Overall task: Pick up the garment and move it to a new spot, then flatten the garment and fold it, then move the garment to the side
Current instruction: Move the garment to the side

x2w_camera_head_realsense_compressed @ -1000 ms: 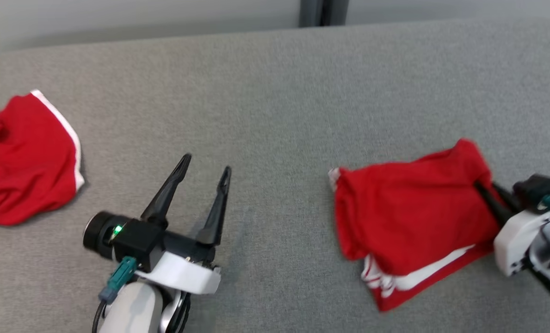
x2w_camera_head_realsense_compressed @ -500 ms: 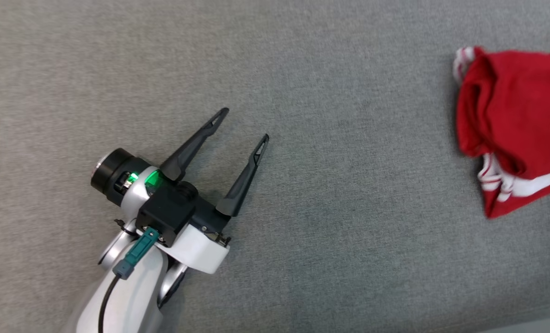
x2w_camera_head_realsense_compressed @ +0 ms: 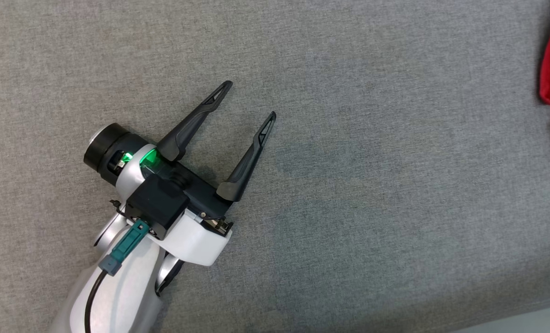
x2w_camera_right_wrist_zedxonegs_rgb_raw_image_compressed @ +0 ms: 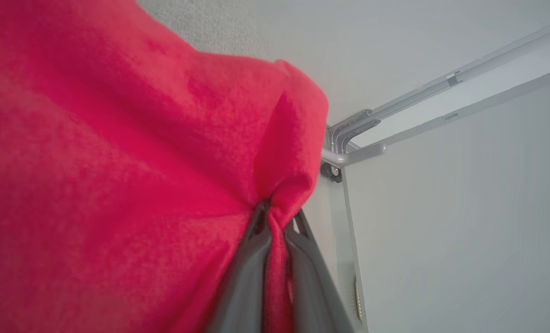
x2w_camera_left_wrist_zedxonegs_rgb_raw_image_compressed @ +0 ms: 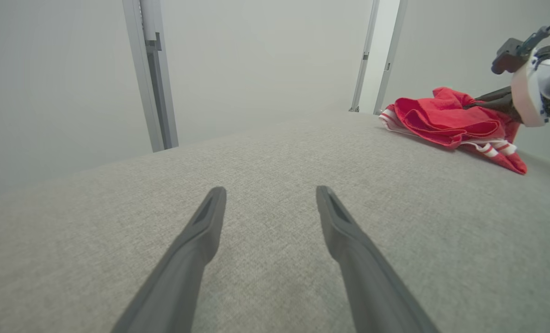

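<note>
Garment (x2w_camera_left_wrist_zedxonegs_rgb_raw_image_compressed: 446,120), red with white trim, pinched in closed right fingers (x2w_camera_right_wrist_zedxonegs_rgb_raw_image_compressed: 247,282); left fingers (x2w_camera_head_realsense_compressed: 196,119) spread, empty, over grey surface (x2w_camera_head_realsense_compressed: 372,185).

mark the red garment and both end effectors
red garment (x2w_camera_left_wrist_zedxonegs_rgb_raw_image_compressed: 441,121), left wrist view, its bunched middle
left end effector (x2w_camera_head_realsense_compressed: 249,101), head view, midway between fingertips
right end effector (x2w_camera_right_wrist_zedxonegs_rgb_raw_image_compressed: 278,213), right wrist view, midway between fingertips

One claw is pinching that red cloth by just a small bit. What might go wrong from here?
1. The right gripper pinches only a small fold of the garment, so the cloth may slip free.
2. The garment lies bunched on the grey surface, and dragging could rumple it further.
3. The left gripper stands open and well apart from it, so it likely cannot help quickly.
</note>
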